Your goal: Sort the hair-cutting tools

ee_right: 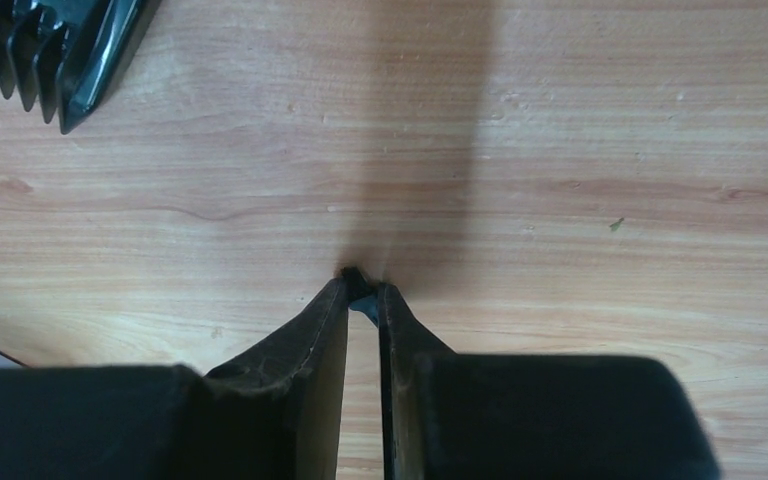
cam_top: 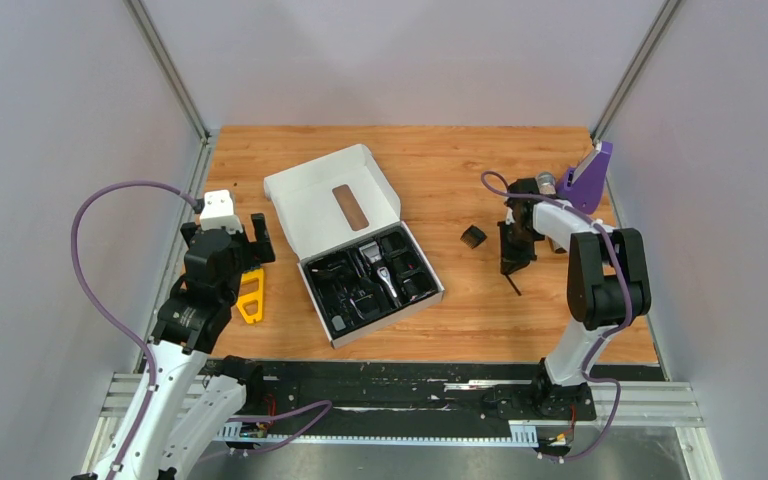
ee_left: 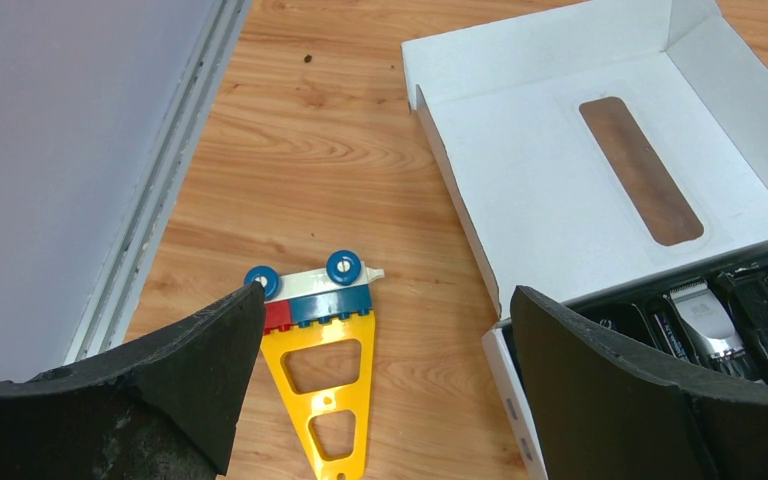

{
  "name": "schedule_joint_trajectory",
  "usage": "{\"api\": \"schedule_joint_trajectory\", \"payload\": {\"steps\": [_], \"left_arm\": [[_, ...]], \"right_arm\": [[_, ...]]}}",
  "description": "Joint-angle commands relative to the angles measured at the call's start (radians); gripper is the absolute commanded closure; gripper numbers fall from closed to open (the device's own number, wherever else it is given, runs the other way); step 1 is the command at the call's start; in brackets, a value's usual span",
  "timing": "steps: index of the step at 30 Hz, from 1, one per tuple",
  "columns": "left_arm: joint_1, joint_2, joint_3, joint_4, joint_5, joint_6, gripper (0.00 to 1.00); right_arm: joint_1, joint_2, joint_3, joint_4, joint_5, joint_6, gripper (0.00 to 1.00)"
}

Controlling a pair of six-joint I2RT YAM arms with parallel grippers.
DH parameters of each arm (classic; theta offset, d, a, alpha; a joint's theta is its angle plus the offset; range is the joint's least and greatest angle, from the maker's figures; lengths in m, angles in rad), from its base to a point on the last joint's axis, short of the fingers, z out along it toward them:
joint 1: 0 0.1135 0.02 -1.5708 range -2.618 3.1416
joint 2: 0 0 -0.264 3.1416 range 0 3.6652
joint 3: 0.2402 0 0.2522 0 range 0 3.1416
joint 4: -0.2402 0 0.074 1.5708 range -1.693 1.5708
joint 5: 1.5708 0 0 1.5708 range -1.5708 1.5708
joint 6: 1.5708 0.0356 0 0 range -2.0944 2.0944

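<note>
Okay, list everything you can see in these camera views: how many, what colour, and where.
table: one, brown wood, under everything
box: one, white, open, mid-table
clipper: one, black with silver head, in the box's black tray
comb guard: one, black, on the table right of the box
thin stick: one, black, pinched by the right gripper
triangular piece: one, yellow, left of the box
purple part: one, far right edge
silvery cylinder: one, beside the purple part
left gripper: open, near the triangular piece
right gripper: shut on the stick
</note>
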Motion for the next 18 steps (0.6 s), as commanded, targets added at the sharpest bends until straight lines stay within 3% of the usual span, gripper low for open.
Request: {"api": "schedule_joint_trajectory", "payload": {"steps": [1,10,18], "left_arm": [[-0.004,-0.008,0.028,0.023,-0.007,0.011,0.0],[-0.004,-0.008,0.027,0.024,-0.009,0.01,0.0],[-0.004,-0.011,0.027,0.025,-0.011,0.011,0.0]], "right_arm": [[0.015,-0.026,-0.014,0.004,-0.033,0.051,0.91],[0.02,-0.029,0.026,0.009,-0.116,0.191,0.95],[0.047,-0.046,0.046,0.002,-0.052,0.146,0.93]]}}
